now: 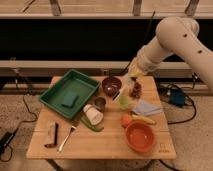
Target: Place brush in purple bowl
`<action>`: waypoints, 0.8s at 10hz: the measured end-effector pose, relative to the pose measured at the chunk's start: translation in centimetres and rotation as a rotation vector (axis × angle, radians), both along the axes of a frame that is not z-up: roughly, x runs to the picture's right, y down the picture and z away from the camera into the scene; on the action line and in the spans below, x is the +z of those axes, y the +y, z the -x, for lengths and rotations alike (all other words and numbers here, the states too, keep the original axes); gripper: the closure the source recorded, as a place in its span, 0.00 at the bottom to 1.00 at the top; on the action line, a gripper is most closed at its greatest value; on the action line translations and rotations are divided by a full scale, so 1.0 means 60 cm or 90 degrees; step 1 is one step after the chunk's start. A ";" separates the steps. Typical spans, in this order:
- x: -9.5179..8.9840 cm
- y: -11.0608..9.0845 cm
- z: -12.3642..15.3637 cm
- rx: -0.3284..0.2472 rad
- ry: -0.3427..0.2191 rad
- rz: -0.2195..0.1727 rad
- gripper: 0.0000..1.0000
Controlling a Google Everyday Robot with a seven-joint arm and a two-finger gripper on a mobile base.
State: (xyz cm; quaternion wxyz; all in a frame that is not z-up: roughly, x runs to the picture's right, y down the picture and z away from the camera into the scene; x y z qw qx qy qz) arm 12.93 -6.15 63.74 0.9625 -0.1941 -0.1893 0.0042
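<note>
Gripper (134, 76) hangs above the far right part of the wooden table (100, 145), at the end of the white arm that reaches in from the right; we see it closed tight, and the brush (118, 94) appears clamped in it, slanting down and to the left; the brush's pale lower end sits at the right rim of the purple bowl (110, 85), though we cannot tell whether it touches the rim or lies inside. The bowl stands near the table's far edge, just right of the green tray (56, 85); a small metal cup (100, 103) stands just in front of the bowl; a pale green cup (125, 101) is just beside the brush's lower end; we find the orange bowl (139, 136) well apart, at the near right corner.
</note>
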 end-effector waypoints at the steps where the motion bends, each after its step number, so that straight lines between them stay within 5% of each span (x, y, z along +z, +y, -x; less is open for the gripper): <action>1: 0.001 0.000 0.002 -0.001 -0.001 0.000 1.00; 4: 0.004 -0.018 -0.005 0.008 0.002 -0.015 1.00; 8: 0.066 -0.116 0.012 0.022 -0.005 -0.045 1.00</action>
